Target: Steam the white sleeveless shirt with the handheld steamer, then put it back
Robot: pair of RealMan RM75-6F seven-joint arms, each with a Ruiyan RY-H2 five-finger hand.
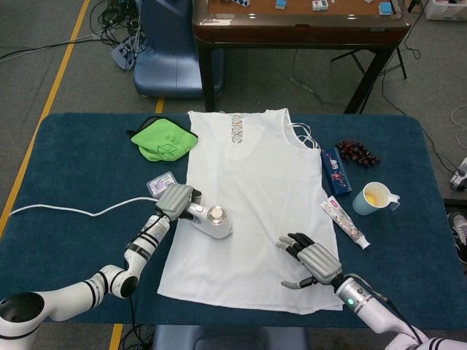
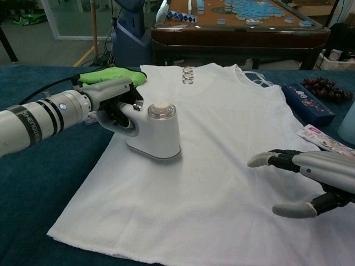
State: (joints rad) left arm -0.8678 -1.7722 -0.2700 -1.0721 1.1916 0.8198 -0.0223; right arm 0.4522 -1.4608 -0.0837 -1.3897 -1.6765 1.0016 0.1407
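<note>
On the dark blue, felt-like tabletop (image 1: pixel 87 168) a white sleeveless shirt (image 1: pixel 255 189) of soft, finely ribbed cloth lies spread flat, its neckline at the far edge, where a short row of pale rings (image 1: pixel 237 128) is sewn down the front. The cloth lies mostly smooth, with faint creases near the hem. On its left half stands a white, glossy plastic handheld steamer (image 2: pixel 154 133) with a round, silver-rimmed cap on top; its base rests on the fabric. The left hand (image 2: pixel 113 100), grey metal with black joints, wraps its fingers around the steamer's handle. A white cable (image 1: pixel 66 211) trails across the table behind that arm. The right hand (image 1: pixel 310 259) hovers over the shirt's lower right part with fingers spread apart, holding nothing. Beside the shirt lie a crumpled bright green cloth (image 1: pixel 164 142) bearing a faint printed emblem, a blue rectangular box (image 1: pixel 336 171) with red-and-white lettering too small to read, a bunch of dark red grapes (image 1: pixel 356 152), a pale blue mug (image 1: pixel 373 198), and a flat patterned tube (image 1: pixel 344 222).
</note>
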